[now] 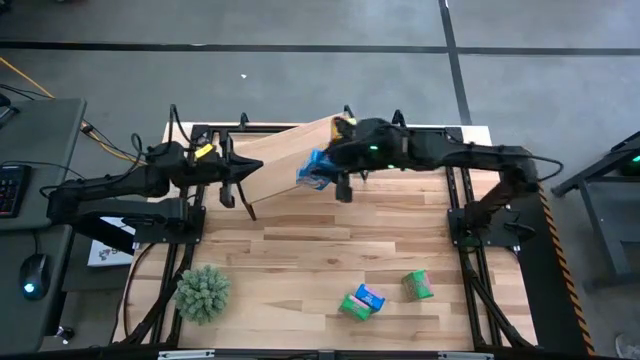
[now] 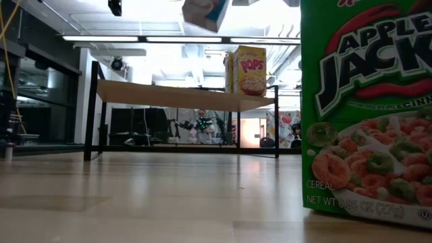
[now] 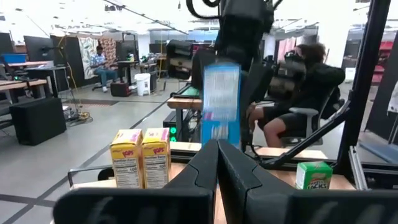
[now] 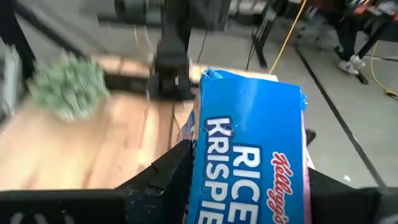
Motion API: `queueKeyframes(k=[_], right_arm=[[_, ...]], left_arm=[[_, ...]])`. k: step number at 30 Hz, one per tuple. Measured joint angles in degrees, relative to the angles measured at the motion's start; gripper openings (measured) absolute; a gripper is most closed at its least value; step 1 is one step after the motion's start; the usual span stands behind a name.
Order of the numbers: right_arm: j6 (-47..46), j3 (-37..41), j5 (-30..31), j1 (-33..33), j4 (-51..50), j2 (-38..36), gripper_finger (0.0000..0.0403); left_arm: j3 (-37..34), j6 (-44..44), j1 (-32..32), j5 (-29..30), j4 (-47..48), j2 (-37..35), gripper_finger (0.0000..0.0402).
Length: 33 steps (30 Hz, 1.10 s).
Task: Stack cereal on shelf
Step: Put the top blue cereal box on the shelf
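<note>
My right gripper (image 1: 325,178) is shut on a blue Rice Krispies carton (image 4: 249,149) and hangs over the sloped light-wood shelf (image 1: 285,160). The low view shows that carton (image 2: 206,13) high above the plank (image 2: 182,98). Two yellow Pops cartons (image 2: 246,71) stand upright on the shelf's far right part. A green Apple Jacks carton (image 2: 368,108) stands on the tabletop, close to the low camera. My left gripper (image 3: 217,165) is shut and empty, near the shelf's left end (image 1: 240,195). My right gripper pinches the blue carton by its broad front and back faces, one dark finger (image 4: 165,177) on each side, with a narrow printed side facing the wrist camera. The carton is lifted clear above the shelf and sits tilted in the hold.
A green and a blue carton (image 1: 362,300) lie together near the table's near edge, another green one (image 1: 417,285) just right of them. A spiky green plant (image 1: 203,292) stands at the near left. People sit in the room beyond the table.
</note>
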<state>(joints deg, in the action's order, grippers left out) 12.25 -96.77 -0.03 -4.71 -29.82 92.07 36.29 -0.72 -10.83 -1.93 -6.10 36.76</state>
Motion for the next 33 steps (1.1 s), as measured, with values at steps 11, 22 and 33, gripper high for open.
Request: queueKeyframes(k=[11,22,33], right_arm=[[19.1,-23.9,2.8,-3.6,-17.6,18.7,0.0149],[26.6,-27.2,6.7,-5.6,-29.7,24.2,0.0149],[28.4,-27.3,-6.7,-11.6,-28.8,24.2,0.0149]], left_arm=[[0.0,0.1,0.0,0.5,0.2,2.4,0.0003],[0.0,0.1,0.0,1.1,0.8,3.0,0.0003],[0.0,0.1,0.0,1.1,0.3,3.3,0.0003]])
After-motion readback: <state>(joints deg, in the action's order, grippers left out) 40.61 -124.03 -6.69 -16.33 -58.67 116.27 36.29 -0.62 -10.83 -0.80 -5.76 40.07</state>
